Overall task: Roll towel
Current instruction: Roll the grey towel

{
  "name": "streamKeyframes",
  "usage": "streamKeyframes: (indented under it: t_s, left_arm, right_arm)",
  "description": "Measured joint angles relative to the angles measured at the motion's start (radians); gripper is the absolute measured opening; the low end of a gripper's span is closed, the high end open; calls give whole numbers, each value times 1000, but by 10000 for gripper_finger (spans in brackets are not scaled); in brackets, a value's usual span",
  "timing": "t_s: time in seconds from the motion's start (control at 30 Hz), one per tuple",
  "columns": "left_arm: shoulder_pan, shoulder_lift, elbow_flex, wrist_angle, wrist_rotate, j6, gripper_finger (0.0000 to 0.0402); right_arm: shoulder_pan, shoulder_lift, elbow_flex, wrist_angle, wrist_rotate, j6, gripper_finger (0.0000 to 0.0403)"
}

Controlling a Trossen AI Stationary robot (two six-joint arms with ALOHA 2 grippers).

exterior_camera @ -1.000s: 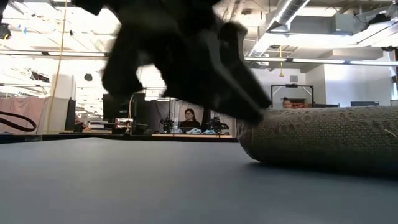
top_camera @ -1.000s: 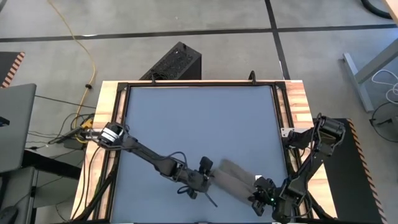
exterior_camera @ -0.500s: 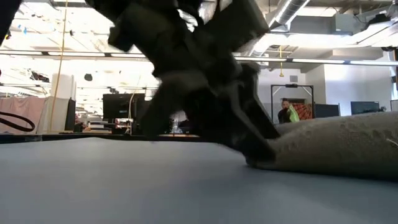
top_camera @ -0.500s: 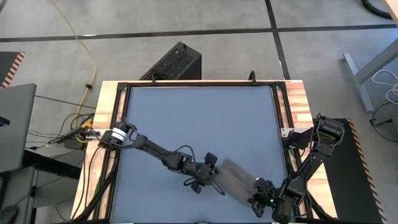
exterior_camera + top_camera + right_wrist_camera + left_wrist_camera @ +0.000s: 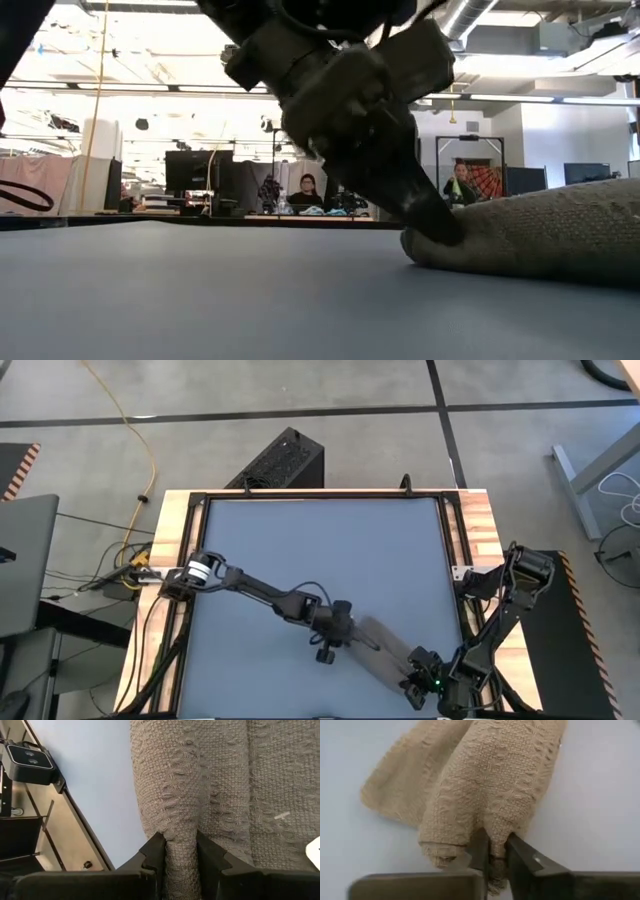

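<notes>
Grey table: both pincers pinch rolled towel.

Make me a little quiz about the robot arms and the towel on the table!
1. True or false: the left gripper is pinching one end of the towel.
2. Which part of the table is the towel on? A) the far edge B) the middle C) the near right corner
3. Fill in: the right gripper has its fingers closed on a ____ of the towel.

Key:
1. True. The left wrist view shows cloth squeezed between its fingers.
2. C. The high view shows it lying slantwise near that corner.
3. Fold, as the right wrist view shows.
</notes>
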Motion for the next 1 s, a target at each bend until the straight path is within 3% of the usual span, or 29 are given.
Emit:
streamKeyframes:
  t_s: [0.3,0.47,0.63,0.83,1.0]
  left_arm:
    - [79,11,74,-100,431,-282,17]
    - [93,13,98,-119,589,-399,17]
    - [101,13,100,-141,670,-512,17]
    - [117,11,99,-232,692,-570,16]
    - [134,9,101,-245,703,-625,16]
  right_arm:
    - [-1,-2,1,-22,-29,-41,98]
    - [-10,-31,-1,-33,-39,-57,123]
    - [-28,-116,-4,-90,-55,-153,186]
    - [-33,-234,-3,-214,-85,-231,249]
    - [-36,-275,-3,-131,46,-399,254]
